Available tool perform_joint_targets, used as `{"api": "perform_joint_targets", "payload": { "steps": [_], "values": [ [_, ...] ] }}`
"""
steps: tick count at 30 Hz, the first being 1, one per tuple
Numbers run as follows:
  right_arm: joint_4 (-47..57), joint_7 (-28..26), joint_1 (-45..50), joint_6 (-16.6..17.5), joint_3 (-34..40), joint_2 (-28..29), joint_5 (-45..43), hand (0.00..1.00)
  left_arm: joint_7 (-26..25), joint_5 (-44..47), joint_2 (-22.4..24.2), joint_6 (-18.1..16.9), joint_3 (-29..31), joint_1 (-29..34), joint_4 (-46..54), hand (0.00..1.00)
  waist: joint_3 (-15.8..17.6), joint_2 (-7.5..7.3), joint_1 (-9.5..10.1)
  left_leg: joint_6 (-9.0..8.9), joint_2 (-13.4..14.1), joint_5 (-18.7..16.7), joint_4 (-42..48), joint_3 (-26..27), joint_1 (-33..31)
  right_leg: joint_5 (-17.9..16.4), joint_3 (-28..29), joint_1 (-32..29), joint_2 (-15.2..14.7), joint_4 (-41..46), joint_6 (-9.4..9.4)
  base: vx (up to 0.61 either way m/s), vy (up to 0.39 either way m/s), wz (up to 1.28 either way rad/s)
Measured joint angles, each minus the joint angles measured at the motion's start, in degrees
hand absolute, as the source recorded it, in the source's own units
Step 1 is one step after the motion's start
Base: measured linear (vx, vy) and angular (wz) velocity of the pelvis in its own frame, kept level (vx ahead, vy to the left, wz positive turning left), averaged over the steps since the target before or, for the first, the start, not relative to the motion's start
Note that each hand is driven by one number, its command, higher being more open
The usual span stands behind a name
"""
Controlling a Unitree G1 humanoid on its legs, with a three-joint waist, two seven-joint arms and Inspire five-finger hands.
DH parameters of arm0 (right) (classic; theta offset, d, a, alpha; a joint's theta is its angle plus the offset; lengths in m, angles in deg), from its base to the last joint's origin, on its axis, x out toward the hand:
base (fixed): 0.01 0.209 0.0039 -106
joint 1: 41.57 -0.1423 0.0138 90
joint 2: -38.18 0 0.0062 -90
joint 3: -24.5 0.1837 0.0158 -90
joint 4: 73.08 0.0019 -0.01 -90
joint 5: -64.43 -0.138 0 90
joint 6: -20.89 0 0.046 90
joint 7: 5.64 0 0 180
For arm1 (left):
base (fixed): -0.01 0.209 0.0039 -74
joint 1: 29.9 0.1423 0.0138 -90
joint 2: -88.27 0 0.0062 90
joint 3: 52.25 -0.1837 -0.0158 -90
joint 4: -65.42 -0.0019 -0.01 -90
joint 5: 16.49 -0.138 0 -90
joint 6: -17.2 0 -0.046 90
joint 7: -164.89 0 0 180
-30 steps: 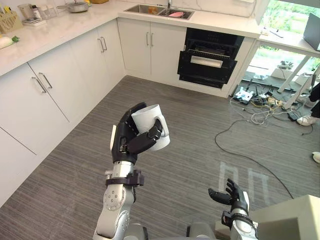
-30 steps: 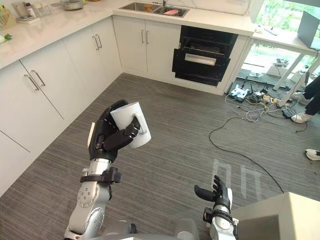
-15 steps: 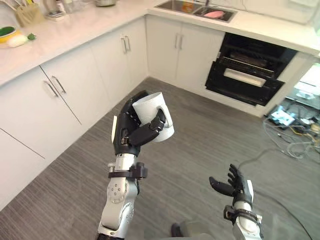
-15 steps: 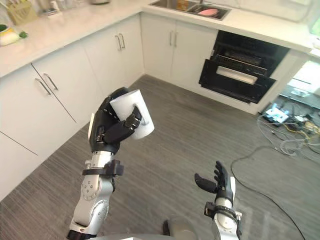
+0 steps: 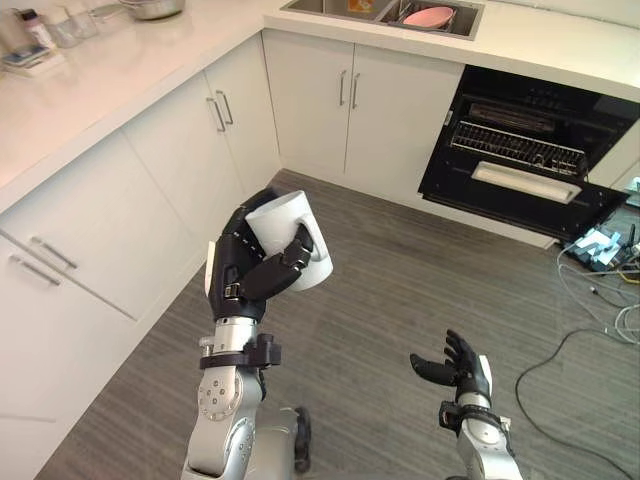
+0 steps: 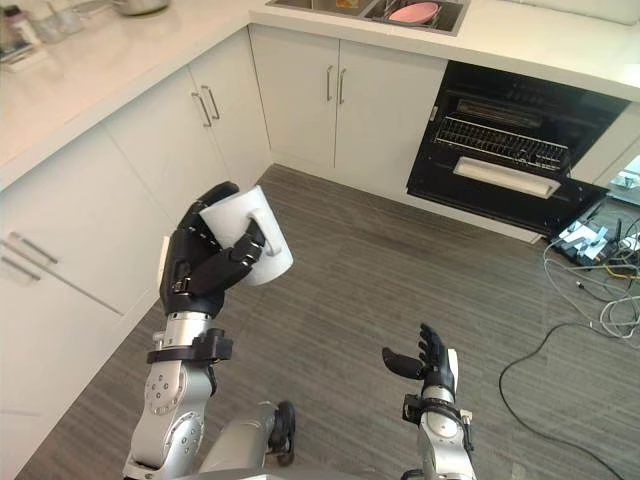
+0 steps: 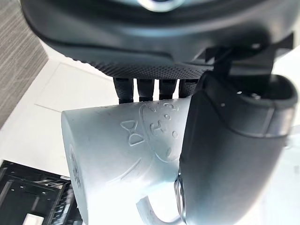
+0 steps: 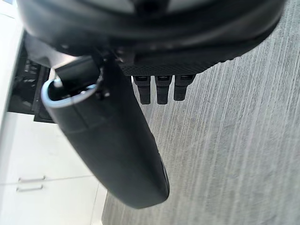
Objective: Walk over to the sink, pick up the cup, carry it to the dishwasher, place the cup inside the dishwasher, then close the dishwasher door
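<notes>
**Cup held high, dishwasher well ahead: where the carry could fail**

The robot's left hand (image 5: 255, 275) is clamped on the cup (image 5: 290, 240), with the fingers wrapped round one side of its white body and the thumb laid across the other. The cup sits tilted in that grasp, raised above the floor (image 5: 400, 290). Its handle (image 7: 154, 211) is hooked by the tip of the thumb. The hold therefore looks to rest on more than squeeze alone, but a jolt in the walk could still let the smooth wall turn or slide out. A drop from that height onto the hard floor would likely break the cup.

The right hand (image 5: 455, 368) hangs lower, nearer the dishwasher's side, with its fingers spread and holding nothing.

The dishwasher (image 5: 525, 110) stands well apart from the cup, ahead and off to the right. Its door (image 5: 525, 182) is dropped open toward the room and a wire rack (image 5: 518, 148) shows inside. The open door juts out low, so a close approach could knock a leg against it. A tilted cup could also catch on the rack's wires and tip over when released.

A power strip (image 5: 600, 245) and loose wires (image 5: 605, 300) lie on the floor just right of the dishwasher, so drifting that way risks a snag. White cupboards (image 5: 370, 110) flank the dishwasher's left, and the sink (image 5: 385, 10) sits in the counter above them.
</notes>
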Motion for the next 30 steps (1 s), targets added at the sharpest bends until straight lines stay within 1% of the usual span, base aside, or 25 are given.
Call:
{"api": "perform_joint_targets", "payload": {
  "steps": [1, 3, 4, 6, 7, 8, 9, 10, 11, 12, 13, 14, 16, 18, 19, 21, 22, 23, 24, 25, 26, 27, 28, 29, 30],
  "values": [
    [1.6, -0.1, 1.6, 0.0, -0.4, 0.8, 0.0, 0.90, -0.4, 0.0, 0.3, 0.2, -0.6, 0.0, 0.0, 0.30, 0.3, 0.65, -0.06, 0.06, 0.5, -1.7, -3.1, -0.2, 6.4, -2.7, -2.5, -3.6, 1.7, 3.9, -3.06, 0.61, 0.175, -0.34],
    [5.1, -0.3, 4.5, 0.1, -0.9, 1.6, 0.0, 0.90, -0.5, 0.0, 0.2, -0.1, -1.9, -0.4, 0.7, 0.30, 0.4, 1.83, -0.15, 0.22, 2.2, -4.7, -6.2, -0.8, 13.3, -5.4, -6.2, -8.9, 4.9, 3.4, -6.52, 0.58, 0.108, -0.10],
    [7.6, -0.6, 6.4, 0.1, -1.0, 2.2, 0.0, 0.90, -0.3, 0.0, -0.1, -0.9, -3.2, -1.1, 1.3, 0.30, 0.1, 2.38, -0.67, -0.24, 3.2, -6.3, -7.9, -1.7, 16.9, -6.6, -9.6, -13.9, 6.7, -0.3, -6.78, 0.70, 0.071, 0.28],
    [10.1, -0.7, 7.8, 0.3, -0.6, 2.2, 0.1, 0.90, 0.5, -0.1, 0.0, -1.7, -4.1, -3.0, 1.3, 0.30, -0.4, 1.81, -2.07, -0.92, 3.7, -8.5, -9.9, -3.7, 21.4, -6.0, -12.3, -19.5, 7.3, -12.6, -6.35, 0.63, 0.025, 0.51],
    [10.7, -0.6, 8.0, 0.3, 0.1, 2.1, 0.1, 0.90, 0.5, -0.3, 0.0, -2.3, -4.5, -3.9, 1.1, 0.30, -1.0, 1.23, -2.84, -2.20, 3.6, -9.8, -11.5, -4.9, 24.3, -3.3, -12.1, -21.9, 7.6, -24.1, -5.89, 0.71, -0.023, 0.55],
    [10.9, -0.5, 7.9, 0.5, 0.8, 1.9, 0.1, 0.90, 0.4, -1.5, 0.1, -2.6, -4.5, -4.2, 0.9, 0.30, -1.3, 1.01, -3.42, -3.01, 3.5, -11.0, -13.6, -6.1, 27.6, 2.3, -10.6, -23.1, 8.0, -33.3, -6.57, 0.74, -0.036, 0.60],
    [10.6, -0.3, 8.0, 0.5, 1.0, 1.6, 0.1, 0.90, 0.4, -1.9, 0.3, -2.6, -4.6, -4.0, 0.4, 0.30, -1.6, 1.10, -3.81, -3.45, 3.8, -11.3, -14.4, -7.2, 29.5, 6.5, -10.8, -23.0, 8.1, -34.2, -7.29, 0.81, -0.072, 0.68],
    [9.5, -0.1, 8.1, 0.3, 1.3, 1.4, 0.1, 0.90, 0.3, -2.2, 0.6, -2.4, -4.6, -3.6, -0.6, 0.30, -2.6, 1.37, -4.42, -3.77, 4.4, -11.5, -13.5, -9.0, 30.5, 11.9, -11.3, -22.1, 8.4, -33.8, -10.32, 0.85, -0.095, 0.70],
    [9.5, 0.2, 8.0, -0.1, 1.5, 0.7, 0.1, 0.90, 0.3, -2.2, 2.0, -1.9, -4.6, -3.5, -2.2, 0.30, -2.9, 4.24, -4.57, -5.12, 6.9, -11.1, -9.2, -11.0, 30.3, 10.5, -13.5, -20.8, 9.4, -31.4, -11.46, 1.00, -0.135, 0.66],
    [9.8, 0.2, 8.0, -0.1, 1.0, 0.3, 0.1, 0.90, 0.1, -2.2, 2.9, -1.5, -4.0, -3.4, -3.0, 0.30, -2.6, 5.14, -4.37, -8.10, 7.3, -8.8, -2.5, -11.3, 28.3, 8.3, -14.3, -19.3, 9.9, -30.0, -12.89, 0.81, -0.133, 0.41],
    [10.1, -0.2, 8.1, -0.2, 0.0, -0.1, 0.1, 0.90, 0.1, -2.1, 3.7, -1.4, -3.2, -3.0, -4.0, 0.30, -2.3, 5.87, -4.17, -9.82, 7.8, -3.4, 7.8, -11.9, 24.7, 6.6, -14.3, -16.7, 10.8, -30.3, -14.20, 0.76, -0.123, 0.21],
    [12.0, -0.4, 8.3, -0.2, -1.5, -0.4, 0.0, 0.90, 0.0, -2.1, 4.4, -1.0, -2.3, -2.3, -4.9, 0.30, -1.8, 6.97, -3.85, -10.58, 9.0, 4.5, 23.1, -12.9, 18.2, 5.1, -13.9, -11.1, 11.8, -33.4, -14.81, 0.73, -0.099, 0.02],
    [15.1, 0.3, 8.9, 0.0, -3.3, 0.5, -0.5, 0.90, 0.1, -2.1, 4.2, -0.8, -2.3, 0.0, -4.1, 0.30, -1.3, 7.32, -1.53, -8.88, 11.9, 3.4, 39.3, -10.4, 9.0, 3.9, -11.1, -0.2, 14.2, -40.8, -15.85, 0.77, -0.072, -0.36],
    [18.1, 0.3, 9.0, 0.7, -3.9, 0.7, -0.6, 0.90, 0.2, -2.0, 4.2, -0.8, -2.3, 0.6, -3.8, 0.30, -0.9, 6.68, 0.63, -7.51, 12.5, 0.5, 40.0, -8.5, 2.6, 2.9, -8.0, 6.4, 14.2, -44.4, -17.37, 0.64, -0.019, -0.66],
    [20.3, 0.3, 8.6, 1.0, -3.9, 0.6, -0.6, 0.90, 0.2, -1.5, 4.2, -0.9, -2.1, 0.9, -3.4, 0.30, -0.8, 6.46, 1.40, -6.76, 12.3, -1.7, 35.5, -7.3, -1.3, 2.0, -5.9, 9.4, 13.8, -46.0, -17.98, 0.60, 0.029, -0.74],
    [22.1, 0.4, 7.3, 1.9, -3.8, 0.1, -0.6, 0.90, 0.2, -1.0, 4.2, -1.0, -1.9, 1.2, -2.6, 0.30, -0.7, 6.15, 1.88, -7.43, 10.3, -3.4, 22.4, -7.4, -4.7, -0.9, -2.0, 12.5, 12.6, -46.0, -17.97, 0.58, 0.112, -0.92],
    [22.1, 0.6, 5.8, 2.2, -3.7, -0.6, -0.6, 0.90, 0.2, -1.0, 4.2, -1.0, -1.7, 1.7, -1.9, 0.30, -0.7, 6.07, 1.82, -8.36, 7.8, -2.8, 11.2, -9.9, -5.2, -2.9, 0.8, 14.2, 11.6, -45.7, -17.69, 0.59, 0.175, -1.05],
    [22.0, 0.7, 5.1, 2.1, -3.7, -0.9, -0.6, 0.90, 0.2, -1.1, 4.2, -1.1, -1.7, 2.1, -1.4, 0.30, -0.7, 6.07, 1.88, -9.24, 6.8, -2.0, 5.5, -11.5, -5.2, -3.8, 2.5, 14.9, 11.1, -45.6, -17.64, 0.60, 0.245, -1.31],
    [22.0, 0.8, 3.7, 2.2, -3.7, -1.1, -0.5, 0.90, 0.2, -1.1, 4.2, -1.1, -1.7, 2.9, -0.1, 0.30, -0.7, 5.98, 2.02, -10.23, 5.8, 0.8, -4.0, -14.4, -5.1, -6.1, 6.3, 16.0, 10.3, -44.9, -16.62, 0.61, 0.313, -1.63],
    [22.3, 1.1, 3.4, 2.1, -3.8, -0.5, -0.5, 0.90, 0.2, -1.1, 3.6, -1.3, -1.9, 3.1, 0.5, 0.30, -1.1, 4.86, 2.57, -10.49, 5.2, 6.6, -4.5, -13.5, -5.0, -9.0, 10.5, 16.5, 8.7, -43.4, -14.36, 0.77, 0.423, -1.82],
    [22.4, 1.3, 3.8, 2.1, -3.8, -0.3, 0.0, 0.90, 0.1, -1.2, 3.1, -1.3, -2.4, 3.1, 0.5, 0.30, -2.0, 4.82, 2.56, -8.64, 4.7, 10.6, -3.9, -12.7, -4.2, -9.9, 13.4, 16.8, 7.8, -42.2, -12.66, 0.69, 0.385, -1.27],
    [22.5, 1.4, 4.1, 1.8, -3.9, 0.5, 0.1, 0.90, 0.1, -1.2, 2.3, -1.2, -2.7, 2.9, 0.5, 0.30, -2.4, 3.68, 1.66, -7.69, 4.5, 9.5, -2.2, -11.0, -4.1, -10.2, 14.5, 16.9, 6.6, -41.3, -12.02, 0.72, 0.363, -0.81],
    [23.5, 1.6, 4.5, 1.4, -3.9, 1.1, 0.1, 0.90, 0.1, -1.2, 1.4, -1.2, -3.4, 2.6, 0.9, 0.30, -2.3, 2.59, 0.16, -5.82, 4.5, 7.0, 0.9, -8.8, -4.2, -8.7, 16.5, 16.1, 6.1, -38.3, -9.01, 0.69, 0.315, -0.81],
    [24.8, 1.6, 5.4, 1.0, -4.0, 2.2, 0.1, 0.90, 0.1, -1.2, 0.5, -0.9, -4.1, 2.6, 0.8, 0.30, -2.1, 1.99, 0.19, -4.38, 5.9, 5.2, 6.7, -6.9, -4.6, -5.3, 17.7, 15.7, 6.5, -35.4, -6.98, 0.65, 0.293, -1.03],
    [25.9, 1.6, 5.8, 1.0, -4.3, 3.0, 0.2, 0.90, 0.1, -1.2, -0.2, -0.8, -4.5, 2.6, 0.9, 0.30, -1.7, 2.24, 0.91, -4.82, 6.8, 4.0, 12.2, -4.9, -6.7, -3.3, 17.7, 15.7, 7.8, -33.5, -7.16, 0.50, 0.315, -1.08]
  ]
}}
